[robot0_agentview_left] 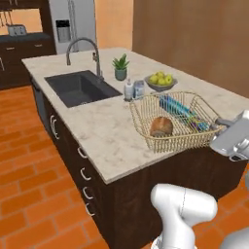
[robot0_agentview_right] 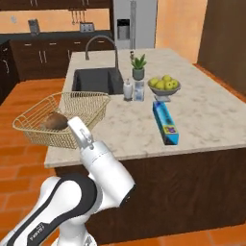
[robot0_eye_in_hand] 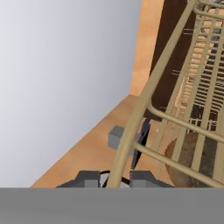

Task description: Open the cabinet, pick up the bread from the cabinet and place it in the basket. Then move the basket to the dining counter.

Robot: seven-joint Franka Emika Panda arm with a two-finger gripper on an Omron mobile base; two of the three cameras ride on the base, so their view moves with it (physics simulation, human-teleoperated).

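Now, gripper (robot0_eye_in_hand: 117,179): narrowly parted, clamped on basket (robot0_agentview_left: 146,127) rim.
Bread (robot0_agentview_left: 161,126): inside basket.
Basket: overhanging dining counter (robot0_agentview_left: 104,131) edge.

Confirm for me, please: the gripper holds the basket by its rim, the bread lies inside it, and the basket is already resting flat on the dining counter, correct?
Not quite. The basket is not resting flat; in the right base view it hangs tilted beside the dining counter, over the floor. The gripper does hold its rim, and the bread lies inside.

Floor (robot0_agentview_left: 24,160): I see orange-red tile.
Walls (robot0_agentview_left: 114,22): orange, with brown panelling (robot0_agentview_left: 194,34).
Fridge (robot0_agentview_right: 134,24): steel, against my far wall.
Low cabinets (robot0_agentview_right: 43,55): dark.
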